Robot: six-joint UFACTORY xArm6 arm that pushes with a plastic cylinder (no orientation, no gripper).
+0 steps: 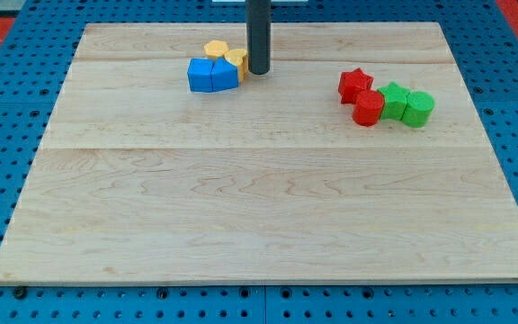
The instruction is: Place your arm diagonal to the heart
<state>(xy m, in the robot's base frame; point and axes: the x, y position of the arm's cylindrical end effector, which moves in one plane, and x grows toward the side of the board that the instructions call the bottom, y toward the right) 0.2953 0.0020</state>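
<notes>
My tip (258, 72) rests on the board near the view's top, midway across. Right beside it on the left is a yellow block (236, 60), partly hidden by the rod and possibly the heart; it touches or nearly touches the rod. A second yellow block (214, 49), roughly hexagonal, lies a little further up and left. Two blue blocks (212, 76) sit pressed together just below the yellow ones, to the lower left of my tip.
On the view's right a red star (355, 84), a red round block (368, 107), a green star (392, 97) and a green round block (418, 108) form a tight cluster. The wooden board (259, 216) lies on a blue pegboard surround.
</notes>
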